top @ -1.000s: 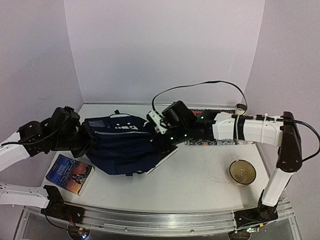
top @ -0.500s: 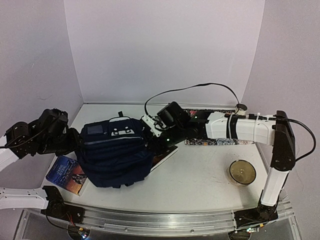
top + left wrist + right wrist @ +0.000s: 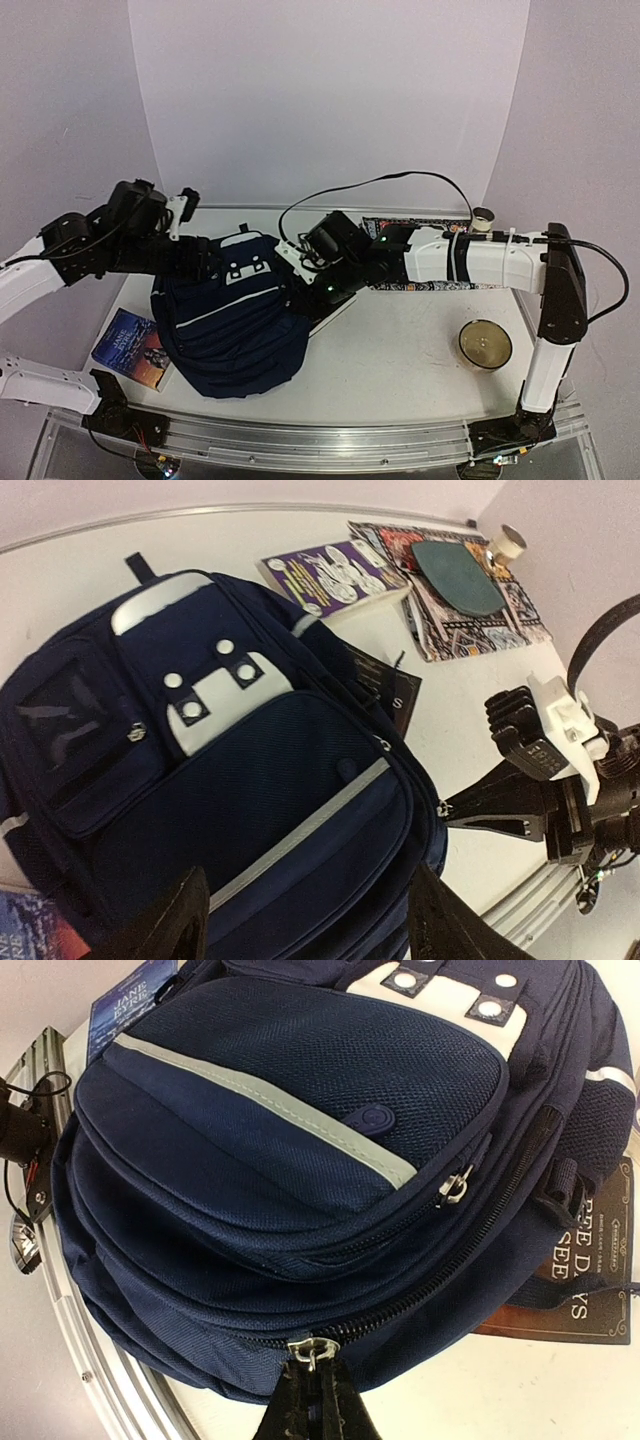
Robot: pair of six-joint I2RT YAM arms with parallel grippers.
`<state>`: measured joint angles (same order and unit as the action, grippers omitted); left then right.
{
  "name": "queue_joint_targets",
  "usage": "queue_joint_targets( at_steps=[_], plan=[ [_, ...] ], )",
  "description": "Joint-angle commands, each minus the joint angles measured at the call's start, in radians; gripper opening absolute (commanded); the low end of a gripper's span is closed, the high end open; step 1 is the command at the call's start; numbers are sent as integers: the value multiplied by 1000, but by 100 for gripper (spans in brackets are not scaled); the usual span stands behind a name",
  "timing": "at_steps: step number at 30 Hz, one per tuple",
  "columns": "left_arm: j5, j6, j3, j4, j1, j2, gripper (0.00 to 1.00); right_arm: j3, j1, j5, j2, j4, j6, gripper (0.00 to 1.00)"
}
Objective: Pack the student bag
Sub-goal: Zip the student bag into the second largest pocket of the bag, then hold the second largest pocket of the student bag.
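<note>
We see the right gripper (image 3: 312,1405) at the bottom centre, pressed together on the zipper pull (image 3: 305,1352) of the backpack (image 3: 300,1140). The left gripper (image 3: 305,920) hangs spread above the backpack, which lies at the lower left of the table (image 3: 400,350).

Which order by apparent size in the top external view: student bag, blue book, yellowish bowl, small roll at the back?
1. student bag, by far
2. blue book, clearly ahead of the bowl
3. yellowish bowl
4. small roll, farthest from the camera, which shrinks it further

Pale lilac walls (image 3: 330,100), white table (image 3: 420,350)
</note>
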<state>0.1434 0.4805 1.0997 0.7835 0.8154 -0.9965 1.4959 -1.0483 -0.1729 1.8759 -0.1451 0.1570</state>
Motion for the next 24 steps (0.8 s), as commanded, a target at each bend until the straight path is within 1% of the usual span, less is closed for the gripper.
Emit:
queue_joint_targets(
  at_steps=[1,3,6,9,15,19,24],
  plan=[
    [-164,-98,-33,-222,10,-28,70,66,-9,-42,-16,16,-4,0],
    [-196,-102,-76,-294,29,-40,70,70,-8,-44,-16,17,-1,0],
    [-162,-125,-126,-349,102,-69,70,80,-8,-45,-15,16,2,0],
    [-52,-152,-154,-365,198,-102,71,89,-9,-41,-13,16,5,0],
    [81,-210,-198,-404,321,-165,66,96,-9,-56,-8,16,17,0],
    [154,-244,-202,-406,355,-212,62,93,-8,-59,-16,16,22,0],
    [242,-284,-198,-409,357,-267,53,94,-9,-66,-25,15,22,0]
  ],
)
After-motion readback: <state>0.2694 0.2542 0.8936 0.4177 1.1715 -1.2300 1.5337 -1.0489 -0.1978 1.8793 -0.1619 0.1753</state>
